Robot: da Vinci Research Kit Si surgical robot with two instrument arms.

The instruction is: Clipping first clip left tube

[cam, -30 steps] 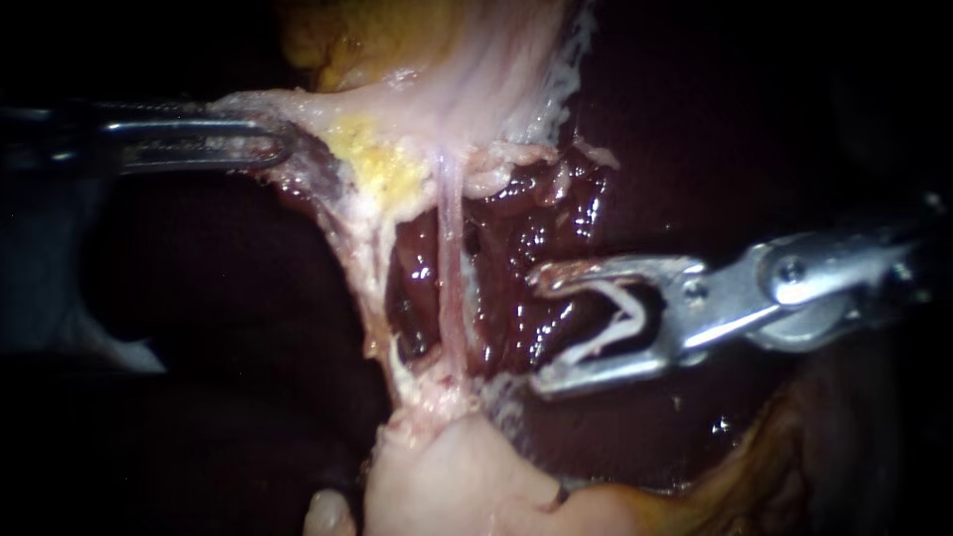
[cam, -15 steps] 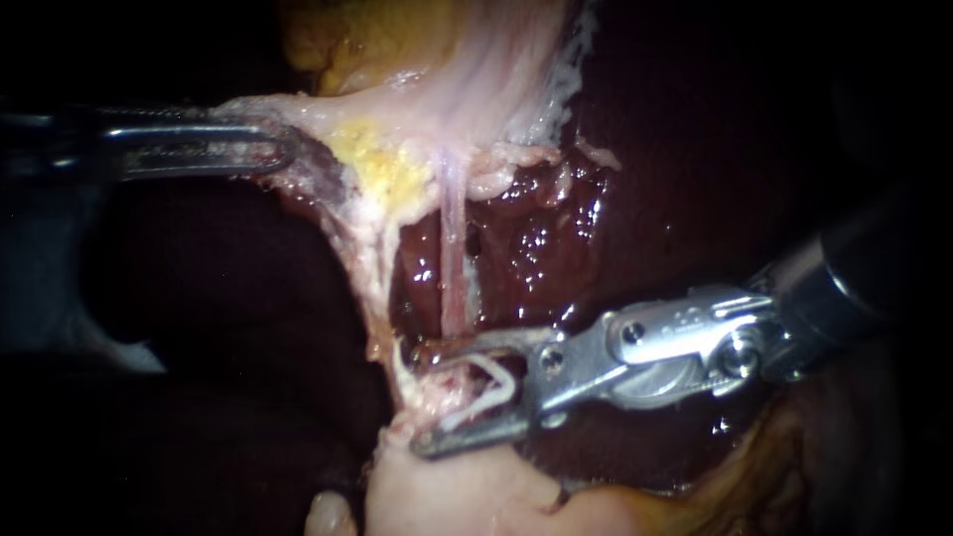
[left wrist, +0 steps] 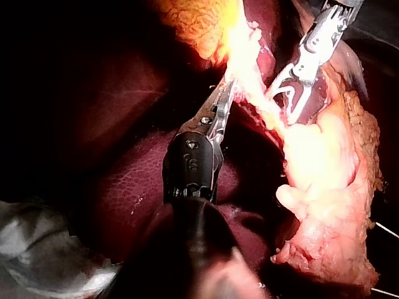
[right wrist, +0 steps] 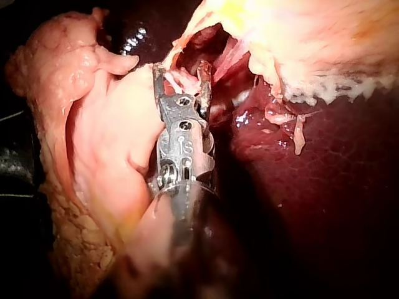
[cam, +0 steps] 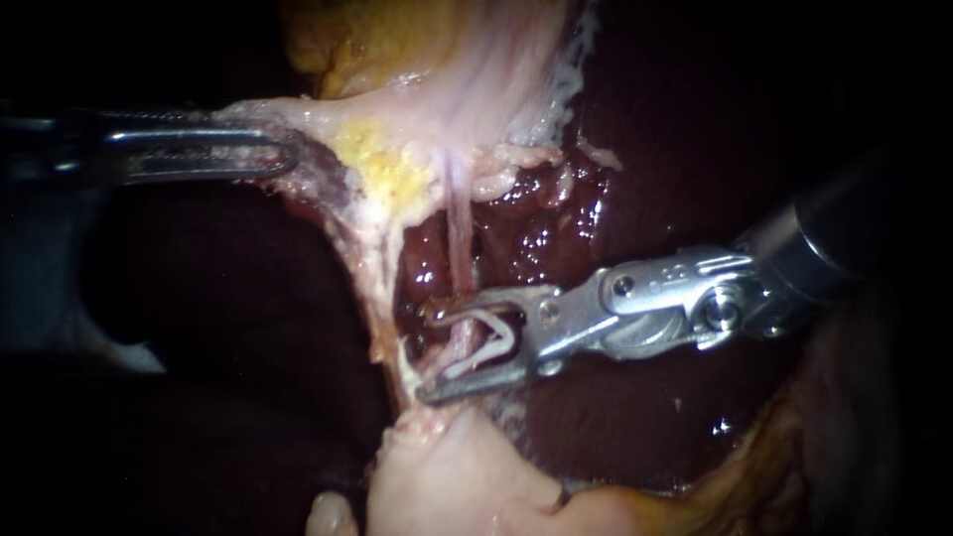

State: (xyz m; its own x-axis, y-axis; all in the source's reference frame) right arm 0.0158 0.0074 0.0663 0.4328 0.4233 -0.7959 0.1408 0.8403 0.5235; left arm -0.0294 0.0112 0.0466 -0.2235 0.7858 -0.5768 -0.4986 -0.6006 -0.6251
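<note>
Now my right instrument (cam: pixel 429 355) has its jaws spread wide, an open white clip (cam: pixel 493 342) seated between them, in front of the thin pale tube (cam: pixel 457 233) low down against the dark liver (cam: pixel 541 233); my left instrument (cam: pixel 283 154) is clamped on pale tissue (cam: pixel 328 114) near the tube's upper end

At upper left, the left instrument (cam: pixel 291 155) is clamping the tissue (cam: pixel 328 119). Entering from the right, the right instrument (cam: pixel 429 354) is holding its jaws in front of the tube (cam: pixel 457 238) at centre, with the liver (cam: pixel 541 238) lying behind.
</note>
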